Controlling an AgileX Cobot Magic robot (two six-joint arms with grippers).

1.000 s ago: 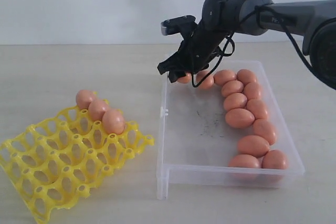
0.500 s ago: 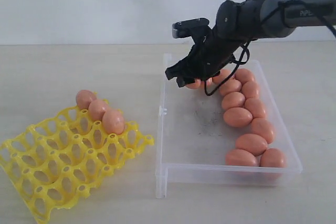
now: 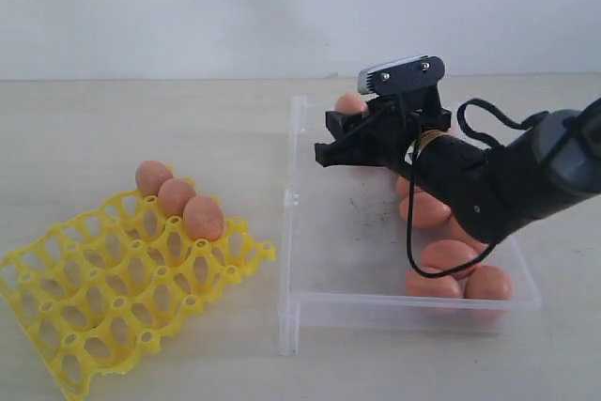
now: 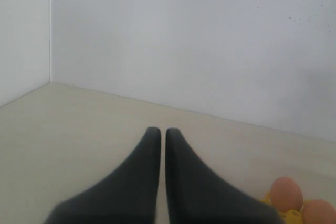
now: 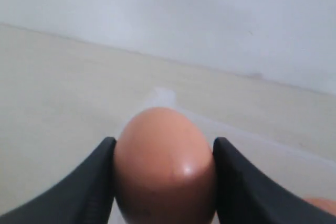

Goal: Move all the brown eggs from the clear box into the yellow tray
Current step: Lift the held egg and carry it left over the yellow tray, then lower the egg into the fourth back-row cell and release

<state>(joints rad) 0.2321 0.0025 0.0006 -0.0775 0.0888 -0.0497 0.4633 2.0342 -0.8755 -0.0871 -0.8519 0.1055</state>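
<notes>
We saw the right claw (image 5: 163, 148) clamped on one brown egg (image 5: 164, 167) over the clear box (image 3: 404, 313), the yellow tray (image 3: 147, 337) well beyond its tips; we judged the smooth shell might slip loose and crack in transit.

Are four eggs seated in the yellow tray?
No, only three brown eggs sit in the yellow tray, in one row along its far edge.

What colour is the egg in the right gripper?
Orange-brown egg, clearest in right wrist view.

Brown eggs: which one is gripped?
The egg clamped in the right gripper; the others lie loose in the clear box or sit in the yellow tray.
</notes>
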